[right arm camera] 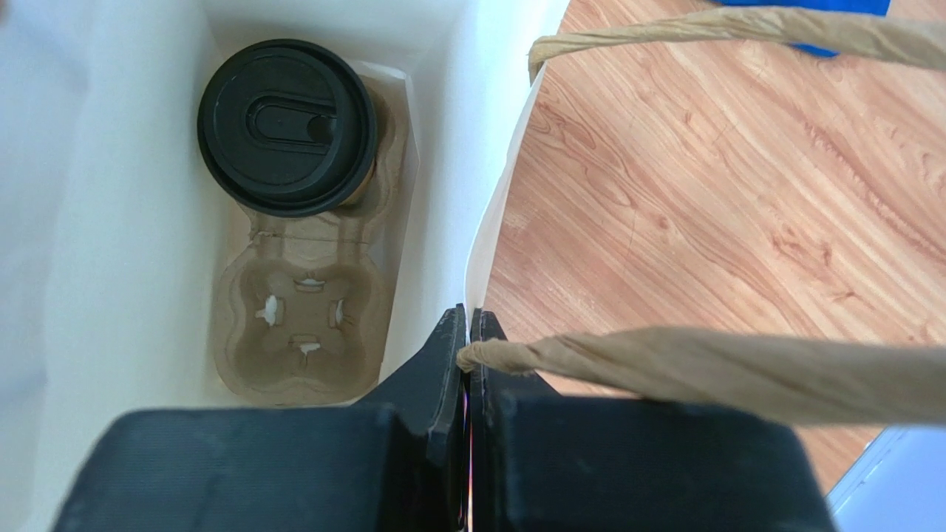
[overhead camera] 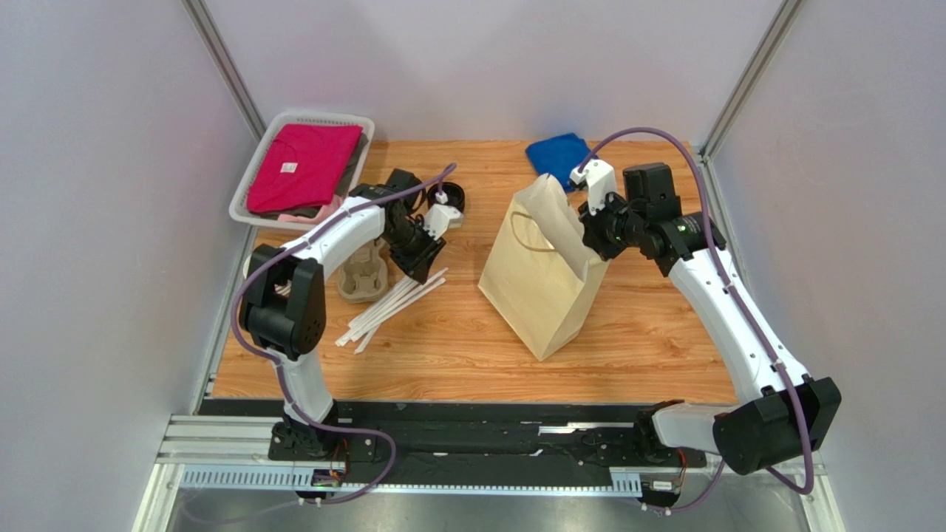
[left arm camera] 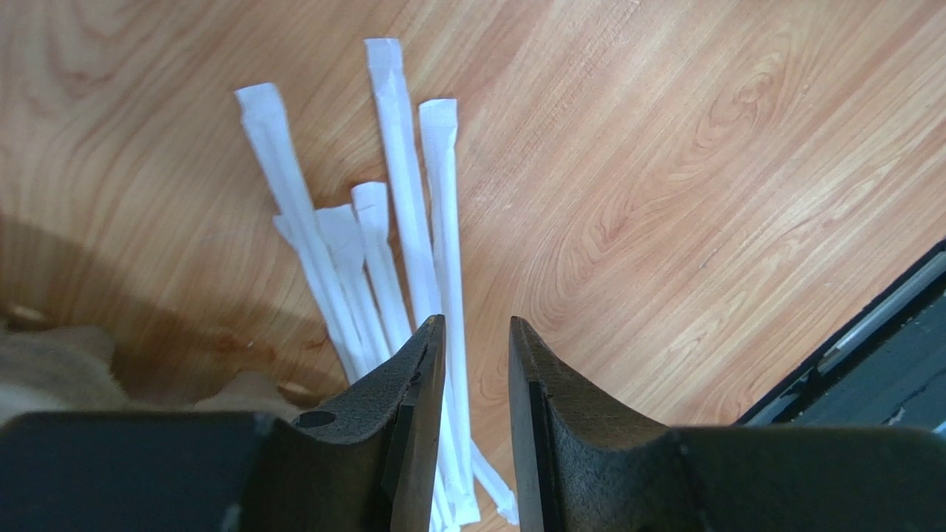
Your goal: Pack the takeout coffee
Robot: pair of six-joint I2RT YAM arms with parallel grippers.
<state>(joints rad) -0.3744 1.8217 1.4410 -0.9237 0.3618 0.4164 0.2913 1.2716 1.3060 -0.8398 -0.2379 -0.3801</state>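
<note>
The right gripper (right arm camera: 468, 321) has its two fingers pressed tight together. They pinch the top edge of the paper bag (right arm camera: 111, 222), right where one twisted paper handle (right arm camera: 722, 371) joins the bag. The bag's mouth is open.

Down at the bottom of the bag lies a brown cardboard cup tray (right arm camera: 305, 321). The takeout coffee (right arm camera: 287, 124) stands upright in one hole of that tray, with its black lid on top. The hole next to it is empty. The bag is white inside and tan outside, and it stands in the middle of the wooden table (left arm camera: 688, 200).

The left gripper (left arm camera: 475, 333) is over on the left side of the table. Its fingers are a little way apart, with a thin gap between them. It points down at a bunch of straws (left arm camera: 402, 188) in white paper wraps. One straw shows through the gap, but I cannot tell if the fingers touch it. The straws lie spread out on the wood like a fan.

Just left of the straws sits another cardboard tray (overhead camera: 361, 279). Far off in the left corner is a white basket (overhead camera: 258, 177) with a pink cloth (overhead camera: 302, 166) inside. A blue cloth (overhead camera: 557, 155) lies at the far edge of the table, behind the bag.
</note>
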